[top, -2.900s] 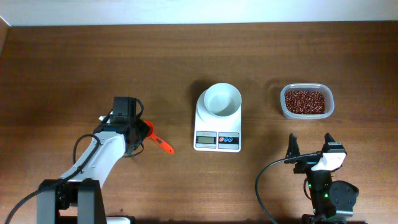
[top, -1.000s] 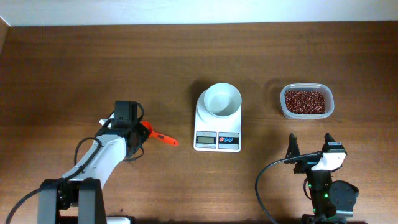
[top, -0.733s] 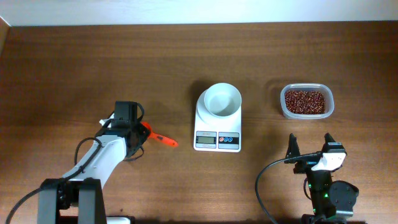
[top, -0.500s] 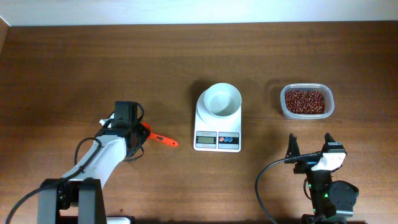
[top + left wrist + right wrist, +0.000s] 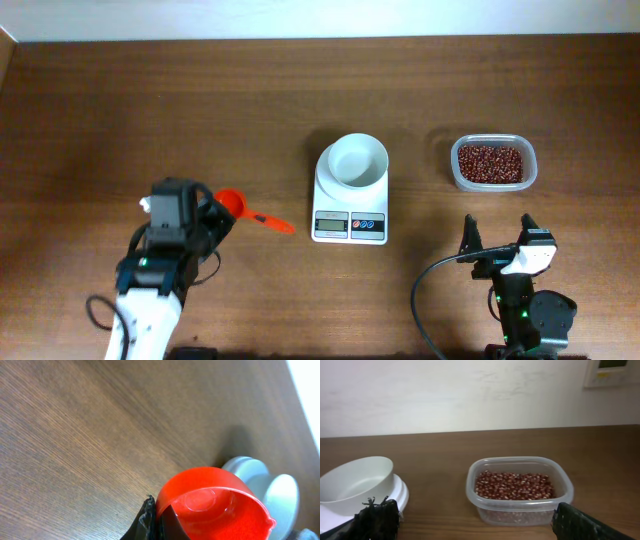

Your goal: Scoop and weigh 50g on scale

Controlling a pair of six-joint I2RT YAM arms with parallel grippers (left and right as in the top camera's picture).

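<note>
The white scale (image 5: 350,222) stands mid-table with a white bowl (image 5: 357,162) on its platform. My left gripper (image 5: 210,216) is shut on a red scoop (image 5: 232,204). The scoop's bowl is by the fingers and its handle points right toward the scale. In the left wrist view the red scoop (image 5: 215,505) fills the lower middle, pressed against a black finger (image 5: 147,521), and it looks empty. My right gripper (image 5: 497,242) rests open at the front right, nothing between its fingers (image 5: 375,520). It faces the tub of beans (image 5: 517,487); the scale (image 5: 400,499) and bowl (image 5: 355,480) lie to its left.
The clear tub of red-brown beans (image 5: 492,163) sits to the right of the scale. A cable (image 5: 430,290) loops beside the right arm's base. A pale wall runs along the table's far edge.
The left gripper has shut on the scoop. The left arm has pulled back toward the front left and lifted it, and the scoop's bowl now faces upward.
</note>
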